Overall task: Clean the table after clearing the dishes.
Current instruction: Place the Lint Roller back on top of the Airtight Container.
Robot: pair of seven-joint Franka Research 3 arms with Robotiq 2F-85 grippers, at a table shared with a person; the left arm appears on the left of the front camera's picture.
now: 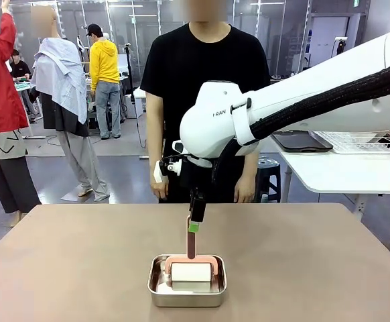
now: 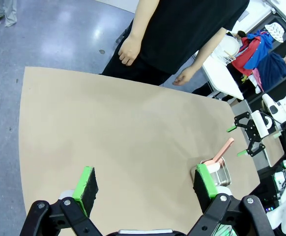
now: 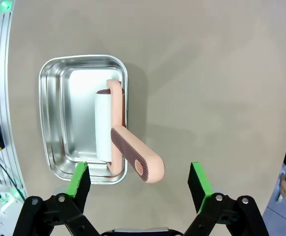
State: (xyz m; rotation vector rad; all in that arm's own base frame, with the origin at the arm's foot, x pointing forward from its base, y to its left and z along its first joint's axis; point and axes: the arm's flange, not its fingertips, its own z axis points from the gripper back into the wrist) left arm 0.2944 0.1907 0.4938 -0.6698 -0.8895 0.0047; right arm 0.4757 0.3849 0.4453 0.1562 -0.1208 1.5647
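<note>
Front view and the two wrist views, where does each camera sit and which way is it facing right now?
Front view: between the arms, looking across the table at the person; the right gripper hangs above the roller in the steel pan.
Left wrist view: high above the table, looking slantwise across it; the left gripper is open.
Right wrist view: straight down over the pan; the right gripper is open, handle between its fingers.
Shared: all three show roller and pan.

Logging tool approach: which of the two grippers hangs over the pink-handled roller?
The right gripper, fingers open above the pink-handled white roller; the left gripper faces bare tabletop.
</note>
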